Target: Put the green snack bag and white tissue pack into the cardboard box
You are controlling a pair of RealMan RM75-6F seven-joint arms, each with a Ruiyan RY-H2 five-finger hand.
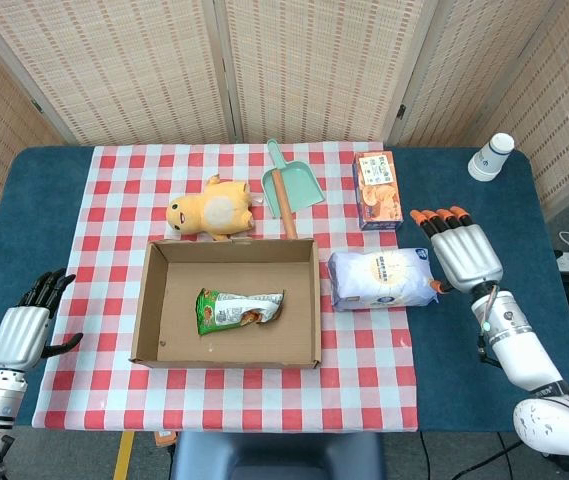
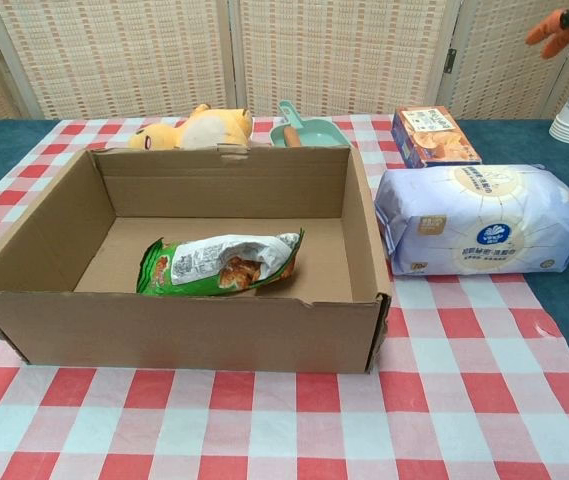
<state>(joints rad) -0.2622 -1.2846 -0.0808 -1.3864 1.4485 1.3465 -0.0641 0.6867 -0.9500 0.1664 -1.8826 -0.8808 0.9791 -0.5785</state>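
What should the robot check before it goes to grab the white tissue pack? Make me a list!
1. Green snack bag already lies inside the brown cardboard box: ok.
2. White tissue pack is out of the box, lying on the checked cloth just right of it: ok, ready to pick.
3. Right hand holds nothing, fingers apart: ok.
4. Right hand is beside the tissue pack's right end, not gripping it; whether it touches cannot be told.
5. Room in the box beside the snack bag for the pack: looks ok.
6. Left hand is far left of the box, out of the way, holding nothing: ok.
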